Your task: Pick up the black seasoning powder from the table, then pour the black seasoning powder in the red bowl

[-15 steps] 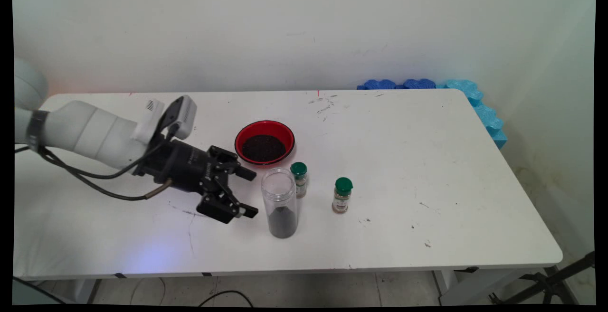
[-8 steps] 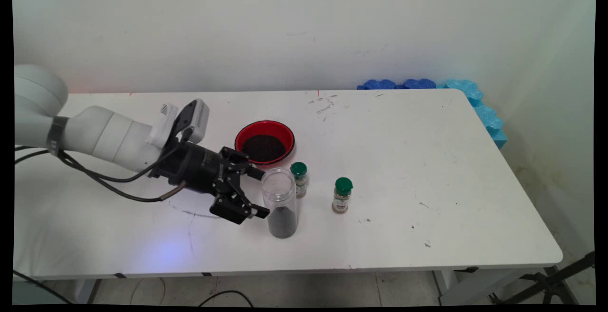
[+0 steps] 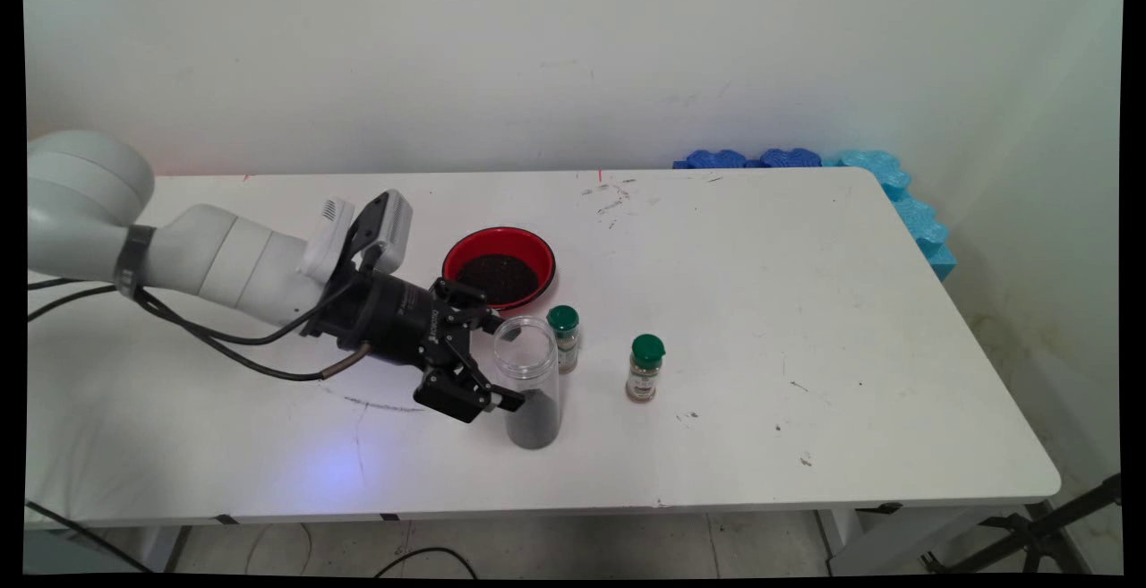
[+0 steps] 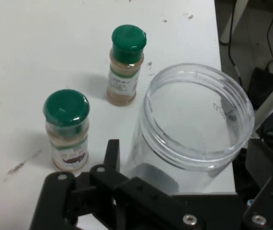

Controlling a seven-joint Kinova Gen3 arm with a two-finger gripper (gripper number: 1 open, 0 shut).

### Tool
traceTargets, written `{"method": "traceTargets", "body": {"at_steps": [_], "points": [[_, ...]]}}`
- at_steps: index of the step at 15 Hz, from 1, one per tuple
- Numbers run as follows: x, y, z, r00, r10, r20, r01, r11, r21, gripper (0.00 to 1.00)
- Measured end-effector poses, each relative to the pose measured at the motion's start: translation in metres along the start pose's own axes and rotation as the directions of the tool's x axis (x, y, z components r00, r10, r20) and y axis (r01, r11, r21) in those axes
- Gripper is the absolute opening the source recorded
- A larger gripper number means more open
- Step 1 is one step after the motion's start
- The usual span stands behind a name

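A tall clear jar (image 3: 532, 364) with dark powder at its bottom stands upright on the white table (image 3: 806, 319). My gripper (image 3: 507, 364) is tilted halfway down and open, one finger on each side of the jar. In the hand view the jar (image 4: 196, 120) fills the space between the fingers (image 4: 111, 152), with a narrow gap at the left one. Two small spice bottles with green caps stand just beyond: one (image 3: 564, 337) right behind the jar, the other (image 3: 645, 367) further right. They also show in the hand view, the nearer bottle (image 4: 67, 129) and the farther one (image 4: 126, 64).
A red bowl (image 3: 458, 252) of dark grains sits just behind the gripper. Blue foam pieces (image 3: 913, 208) line the table's far right corner. A black stand's legs (image 3: 1030, 534) show on the floor at the lower right.
The arm has slid right along the table. The open fingers, which were left of the jar, now straddle it. The jar, bottles and bowl have not moved.
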Motion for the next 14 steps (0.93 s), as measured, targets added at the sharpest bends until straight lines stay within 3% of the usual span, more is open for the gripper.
{"method": "traceTargets", "body": {"at_steps": [6, 7, 14], "points": [[0.002, -0.0007, 0.0067, 1.0, 0.007, -0.01, -0.007, 1.0, -0.006, 1.0], [0.0026, -0.001, 0.0075, 1.0, 0.012, -0.011, -0.012, 1.0, -0.006, 0.0], [0.0069, -0.0018, 0.0013, 0.999, 0.032, -0.022, -0.032, 0.999, -0.005, 0.0]]}}
